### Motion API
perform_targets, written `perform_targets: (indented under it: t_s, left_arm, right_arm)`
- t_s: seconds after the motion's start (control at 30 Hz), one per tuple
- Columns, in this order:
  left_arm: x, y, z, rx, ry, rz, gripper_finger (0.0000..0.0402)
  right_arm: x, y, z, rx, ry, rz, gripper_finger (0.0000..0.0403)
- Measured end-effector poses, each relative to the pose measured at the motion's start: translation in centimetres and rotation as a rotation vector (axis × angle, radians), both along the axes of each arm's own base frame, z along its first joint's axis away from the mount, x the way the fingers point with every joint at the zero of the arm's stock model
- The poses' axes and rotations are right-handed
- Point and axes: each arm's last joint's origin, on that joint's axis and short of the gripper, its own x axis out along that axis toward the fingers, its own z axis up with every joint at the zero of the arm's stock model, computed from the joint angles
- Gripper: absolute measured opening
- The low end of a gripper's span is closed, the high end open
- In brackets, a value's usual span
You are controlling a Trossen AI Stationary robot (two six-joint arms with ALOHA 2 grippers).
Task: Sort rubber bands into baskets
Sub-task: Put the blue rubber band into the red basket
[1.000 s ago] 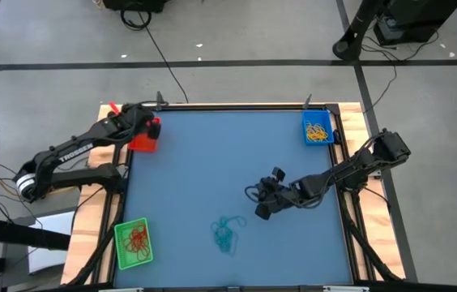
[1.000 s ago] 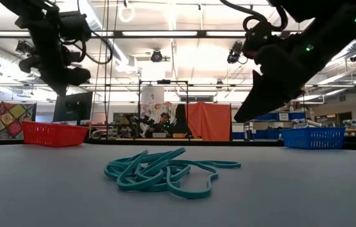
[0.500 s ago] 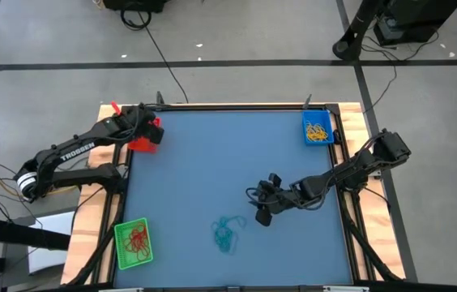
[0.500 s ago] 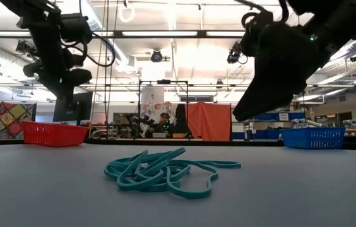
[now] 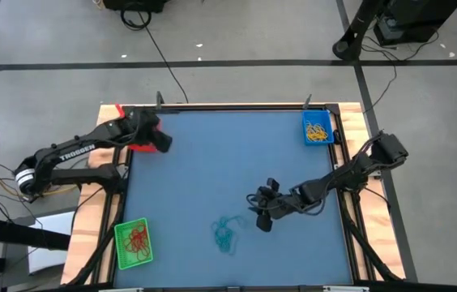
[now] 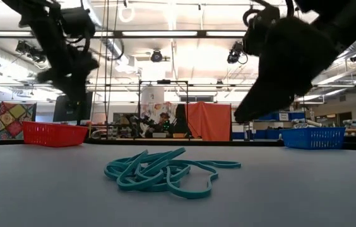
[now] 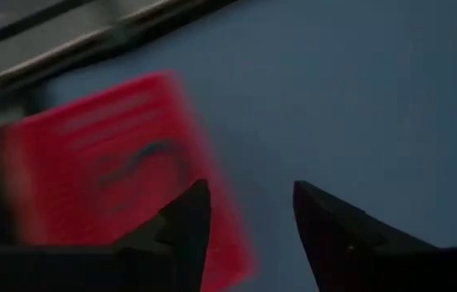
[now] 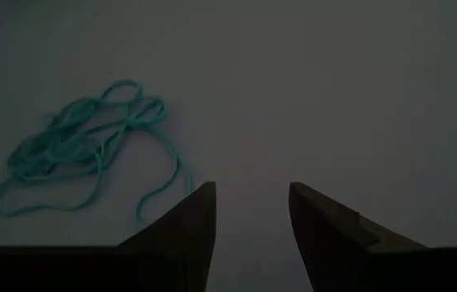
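Teal bands (image 5: 226, 233) lay in a tangled pile on the blue table (image 5: 212, 170), near its front edge, untouched. Right gripper (image 5: 262, 219) hung above the table just beside the pile, fingers (image 8: 181, 235) spread, nothing between them. Left gripper (image 5: 160, 141) sat at the inner edge of the red basket (image 5: 137, 147) at the far left corner, fingers (image 7: 188, 227) spread and empty. Green basket (image 5: 134, 242) held red bands; blue basket (image 5: 318, 128) held yellow ones

"TROSSEN" lettering on left arm (image 5: 74, 151)
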Motion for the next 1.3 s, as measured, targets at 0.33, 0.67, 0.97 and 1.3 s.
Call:
perform_targets:
  t_s: [0.33,0.67,0.97,1.3]
  left_arm:
    - [6.0,-6.4,-1.1,0.137,-0.386,-0.541,0.0179]
    - [6.6,-12.3,-6.1,0.192,-0.778,-0.898,0.0179]
    - [7.6,-14.7,-9.1,0.101,-0.706,-0.960,0.0178]
    - [11.2,-18.1,-10.9,0.045,-0.606,-1.014,0.0177]
  right_arm:
    - [3.9,1.8,-4.8,-0.052,-0.128,0.126,0.0170]
    - [7.9,3.6,-6.0,-0.189,-0.129,0.250,0.0168]
    - [9.1,4.1,-5.8,-0.156,-0.061,0.232,0.0161]
    - [9.0,4.0,-5.9,-0.260,-0.034,0.276,0.0014]
